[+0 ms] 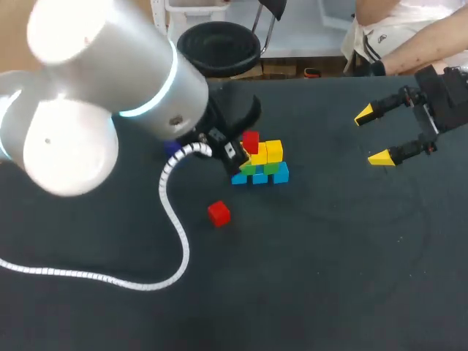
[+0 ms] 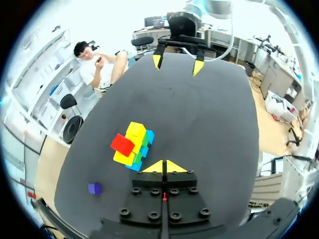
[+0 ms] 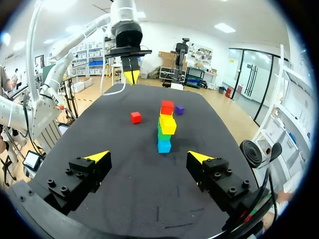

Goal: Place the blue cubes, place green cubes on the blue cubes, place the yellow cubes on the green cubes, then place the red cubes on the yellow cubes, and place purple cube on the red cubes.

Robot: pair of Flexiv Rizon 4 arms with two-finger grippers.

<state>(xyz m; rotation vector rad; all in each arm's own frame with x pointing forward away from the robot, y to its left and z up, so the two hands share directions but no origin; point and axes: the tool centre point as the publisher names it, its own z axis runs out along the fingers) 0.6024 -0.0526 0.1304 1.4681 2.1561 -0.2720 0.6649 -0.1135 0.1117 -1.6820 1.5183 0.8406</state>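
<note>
Left fingers (image 2: 163, 167) pressed together, tip to tip, with nothing between them. Just ahead of them and a little to one side, the stack (image 2: 134, 142): blue cubes (image 1: 259, 178) at the bottom, green cubes (image 1: 263, 168) on the blue, yellow cubes (image 1: 273, 151) on the green, and one red cube (image 1: 251, 140) on top. Built in layers like that because each color has to rest on the one under it. Looks partway through the red layer.

Loose red cube (image 1: 218, 213) lying alone on the tabletop (image 1: 329, 256), near the stack but not touching it, far ahead of the right fingers (image 1: 372, 135). Probably meant to go up beside the first red one. Purple cube (image 2: 94, 188) off to the side of the left fingers, apart from the stack. Likely saved for last, since purple goes on the very top.

Right fingers spread wide open, holding nothing, well apart from the stack. Seems a good spot for them, out of the way, so no bump knocks the cubes over. Left fingers maybe shut because nothing needs carrying right now.

No words or labels to read on the cubes or the tabletop.
</note>
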